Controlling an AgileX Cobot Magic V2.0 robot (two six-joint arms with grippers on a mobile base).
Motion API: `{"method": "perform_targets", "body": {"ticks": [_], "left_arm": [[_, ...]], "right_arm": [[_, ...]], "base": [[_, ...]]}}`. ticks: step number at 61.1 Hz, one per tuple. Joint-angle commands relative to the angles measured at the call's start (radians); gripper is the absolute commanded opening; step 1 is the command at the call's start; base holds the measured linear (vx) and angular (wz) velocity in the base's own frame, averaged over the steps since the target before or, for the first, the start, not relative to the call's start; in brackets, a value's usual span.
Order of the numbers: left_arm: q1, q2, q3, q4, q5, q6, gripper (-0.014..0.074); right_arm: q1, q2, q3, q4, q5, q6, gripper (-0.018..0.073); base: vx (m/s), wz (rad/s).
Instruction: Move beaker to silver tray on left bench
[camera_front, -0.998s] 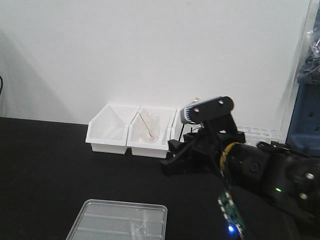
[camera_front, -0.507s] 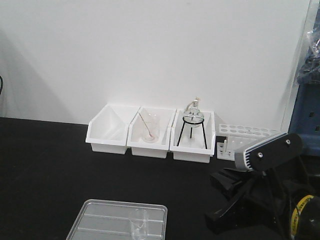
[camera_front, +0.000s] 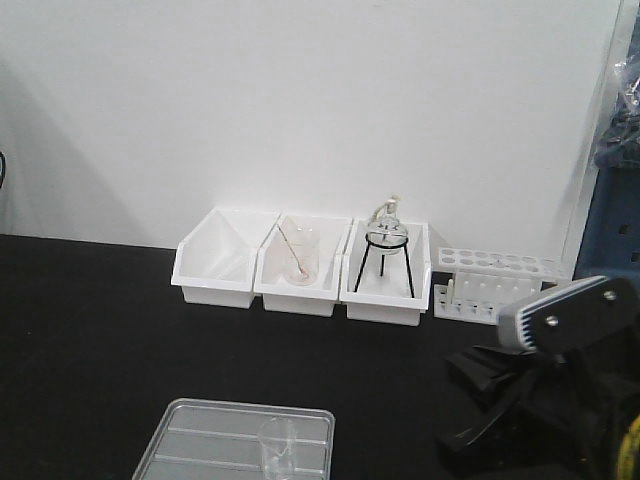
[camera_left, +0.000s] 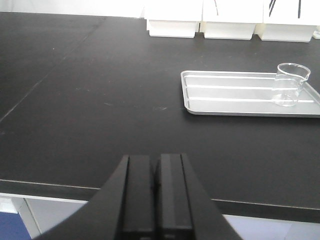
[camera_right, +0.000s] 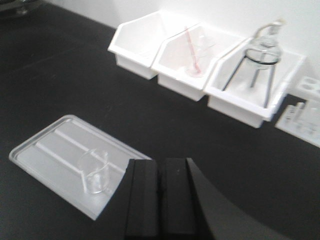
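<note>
We found the small clear glass beaker (camera_left: 290, 83) upright inside the shallow ribbed silver tray (camera_left: 225, 95) on the matte black counter (camera_left: 100, 100), so the delivery looked done. Both the left gripper (camera_left: 155, 197) and the right gripper (camera_right: 159, 202) had their jaws together on nothing, clear of the glass.

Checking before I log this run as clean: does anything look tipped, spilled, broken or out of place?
Nothing stands out. The beaker stands upright and looks empty inside the silver tray, near one end, with no spill visible on the bench. The white bins sit in a tidy row by the wall, and both hands are clear of the glass.

Three white bins (camera_front: 300, 268), one silver tray (camera_front: 200, 440), two beakers (camera_front: 277, 445)
</note>
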Motion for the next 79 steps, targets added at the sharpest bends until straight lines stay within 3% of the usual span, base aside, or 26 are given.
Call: {"method": "perform_targets", "body": {"ticks": [1, 9, 18, 23, 29, 38, 46, 49, 59, 79], "left_arm": [[0.002, -0.006, 0.018, -0.005, -0.083, 0.0, 0.0001], [0.002, -0.006, 0.018, -0.005, -0.083, 0.0, 0.0001], [0.002, -0.006, 0.018, -0.005, -0.083, 0.0, 0.0001], [0.002, -0.006, 0.018, -0.005, -0.083, 0.0, 0.0001], [0.002, -0.006, 0.018, -0.005, -0.083, 0.0, 0.0001], [0.002, -0.006, 0.018, -0.005, -0.083, 0.0, 0.0001], [0.002, -0.006, 0.018, -0.005, -0.083, 0.0, 0.0001], [0.002, -0.005, 0.018, -0.005, -0.083, 0.0, 0.0001], [0.002, -0.006, 0.018, -0.005, -0.083, 0.0, 0.0001], [0.002, -0.006, 0.018, -0.005, -0.083, 0.0, 0.0001]], "right_arm": [[-0.055, -0.103, -0.033, 0.078, 0.007, -0.024, -0.0014], [-0.209, -0.238, 0.004, 0.267, -0.025, -0.182, -0.0014], [-0.423, -0.428, 0.163, 0.596, -0.085, -0.553, -0.0014], [-0.471, -0.548, 0.284, 0.749, -0.107, -0.708, -0.0014], [-0.451, -0.696, 0.427, 0.772, -0.127, -0.84, -0.0014], [-0.383, -0.894, 0.627, 0.763, -0.129, -0.866, -0.0014], [-0.382, -1.063, 0.799, 0.765, -0.151, -0.825, -0.0014], [-0.4, -1.066, 0.789, 0.764, -0.064, -0.806, -0.0014], [-0.442, -1.066, 0.793, 0.757, -0.07, -0.808, -0.0014], [-0.443, -1.064, 0.793, 0.764, -0.065, -0.808, -0.0014]], "base": [[0.0, 0.0], [0.0, 0.0], [0.0, 0.0], [0.0, 0.0], [0.0, 0.0], [0.0, 0.0], [0.0, 0.0], [0.0, 0.0], [0.0, 0.01], [0.0, 0.0]]}}
